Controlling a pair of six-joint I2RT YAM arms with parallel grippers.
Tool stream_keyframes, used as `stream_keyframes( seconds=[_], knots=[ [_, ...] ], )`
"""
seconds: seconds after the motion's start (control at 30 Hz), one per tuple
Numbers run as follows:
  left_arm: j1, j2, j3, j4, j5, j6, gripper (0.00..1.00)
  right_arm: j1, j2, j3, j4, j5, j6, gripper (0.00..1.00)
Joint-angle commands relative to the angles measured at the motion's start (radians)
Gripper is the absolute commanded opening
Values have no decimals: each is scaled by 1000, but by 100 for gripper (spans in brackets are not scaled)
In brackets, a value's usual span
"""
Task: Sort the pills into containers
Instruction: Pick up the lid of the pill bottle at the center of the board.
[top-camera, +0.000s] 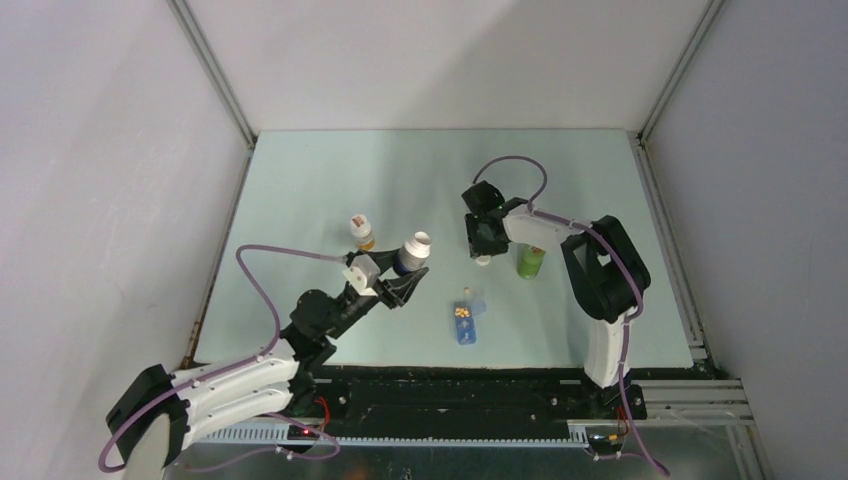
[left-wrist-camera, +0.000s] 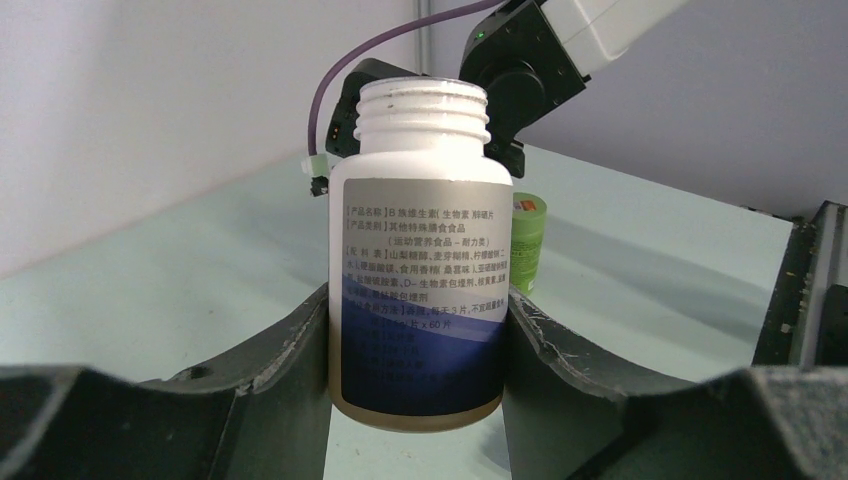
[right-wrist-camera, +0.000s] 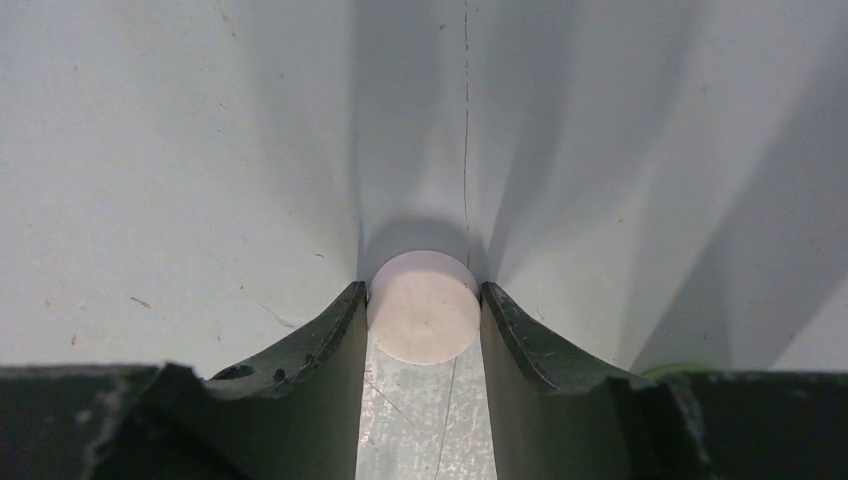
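**Both hands closed on something; pill box by the near edge**

My left arm runs from the near left corner slantwise toward the middle of the worktop (top-camera: 330, 170). My left hand (top-camera: 410, 270) is about half closed around an open white bottle (left-wrist-camera: 420, 260), one finger pressed to each side of its lower label. The bottle's threaded neck is bare. My right arm rises from the near edge, folds over and points my right hand (right-wrist-camera: 424, 325) straight down, right of the middle. Its fingers (right-wrist-camera: 320, 340) are set against both sides of a white cap (right-wrist-camera: 424, 300) that lies flat on the worktop.

Counting from the left, I see three bottles: a small white-capped bottle (top-camera: 361, 229), the open one I hold, and a green bottle (top-camera: 530, 261) just beside my right hand. There is one loose cap. One blue pill box (top-camera: 466, 330) sits close to the near edge, about midway along it. A small cluster of pills (top-camera: 462, 311) lies in one compartment, too small for me to count.
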Motion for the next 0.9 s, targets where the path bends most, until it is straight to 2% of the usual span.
stream_keyframes(
  seconds=[0.0, 0.2, 0.4, 0.63, 0.87],
  knots=[
    [12, 5, 14, 45, 30, -34, 0, -32, -56, 16, -9, -72, -9, 30],
    [18, 21, 35, 25, 66, -37, 0, -86, -223, -42, -6, -329, -7, 29],
    [38, 34, 88, -50, 98, -43, 0, -117, -473, -134, -4, -596, -3, 29],
    [64, 33, 139, -128, 217, -43, 0, -127, -700, -228, 91, -894, 72, 29],
    [65, 28, 173, -167, 335, -42, 0, -118, -804, -276, 217, -1048, 170, 30]
  ],
)
